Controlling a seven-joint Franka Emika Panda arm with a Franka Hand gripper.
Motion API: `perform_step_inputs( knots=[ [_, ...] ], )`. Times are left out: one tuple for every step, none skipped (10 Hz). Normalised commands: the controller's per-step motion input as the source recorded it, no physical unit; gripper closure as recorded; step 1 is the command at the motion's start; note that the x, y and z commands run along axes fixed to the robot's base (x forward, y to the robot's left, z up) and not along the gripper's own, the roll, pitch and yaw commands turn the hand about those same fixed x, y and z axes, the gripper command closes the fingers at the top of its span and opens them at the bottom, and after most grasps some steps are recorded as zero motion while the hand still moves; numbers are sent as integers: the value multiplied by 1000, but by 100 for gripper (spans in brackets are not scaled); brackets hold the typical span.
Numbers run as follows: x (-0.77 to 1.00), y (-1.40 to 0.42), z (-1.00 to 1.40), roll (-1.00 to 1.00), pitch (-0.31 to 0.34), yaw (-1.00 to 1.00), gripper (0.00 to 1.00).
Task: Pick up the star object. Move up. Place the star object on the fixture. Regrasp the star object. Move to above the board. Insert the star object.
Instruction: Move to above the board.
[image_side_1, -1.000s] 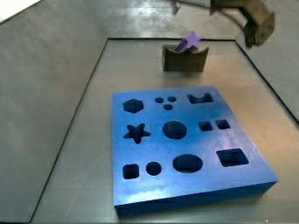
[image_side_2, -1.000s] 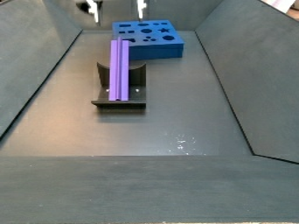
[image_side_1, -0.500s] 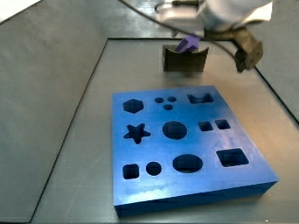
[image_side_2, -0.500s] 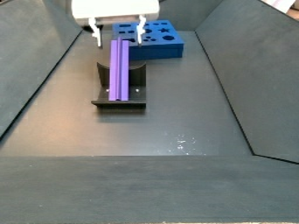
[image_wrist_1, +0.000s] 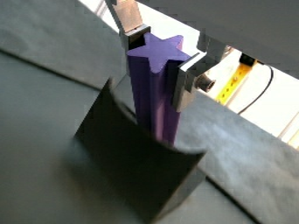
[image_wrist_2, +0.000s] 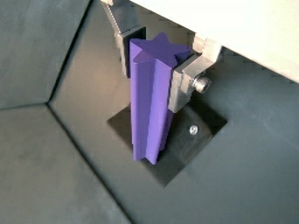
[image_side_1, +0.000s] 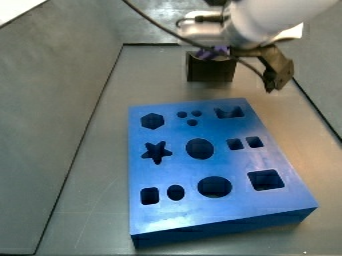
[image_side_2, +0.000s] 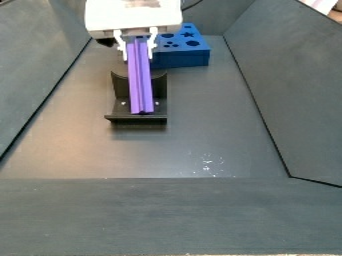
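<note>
Purple star bar (image_side_2: 139, 78) lies lengthwise on the fixture (image_side_2: 136, 115), its far end between the gripper (image_wrist_2: 156, 58) fingers (image_wrist_1: 187, 73). Plates look pressed to its sides, so clamped, and the regrasp seems done; the board (image_side_2: 181, 49) sits just beyond.

Matt purple plastic star object (image_wrist_2: 149, 101) between the hand's (image_wrist_2: 155, 58) shiny metal plates.

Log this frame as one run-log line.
phase: regrasp | gripper: astride star object's far end, closure unclear | star object: lying on fixture | board: star slot empty
</note>
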Motion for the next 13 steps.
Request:
perform_step_inputs(
  knots=[
    [-126, 152, 1000, -38, 102, 152, 100],
    [-123, 142, 1000, -50, 34, 151, 100],
    [-123, 139, 1000, -49, 10, 144, 100],
    [-119, 132, 1000, -48, -36, 117, 100],
    [-119, 127, 1000, -41, -58, 93, 100],
    [-117, 119, 1000, -45, -79, 53, 100],
    [-118, 116, 1000, -41, -81, 33, 100],
    [-114, 106, 1000, -39, -68, -16, 100],
    [-113, 102, 1000, -40, -58, -31, 100],
    [-111, 96, 1000, -42, -40, -46, 100],
    [-111, 89, 1000, -47, -12, -55, 100],
    [-109, 80, 1000, -53, 18, -58, 100],
    [-107, 76, 1000, -57, 34, -53, 100]
  ],
)
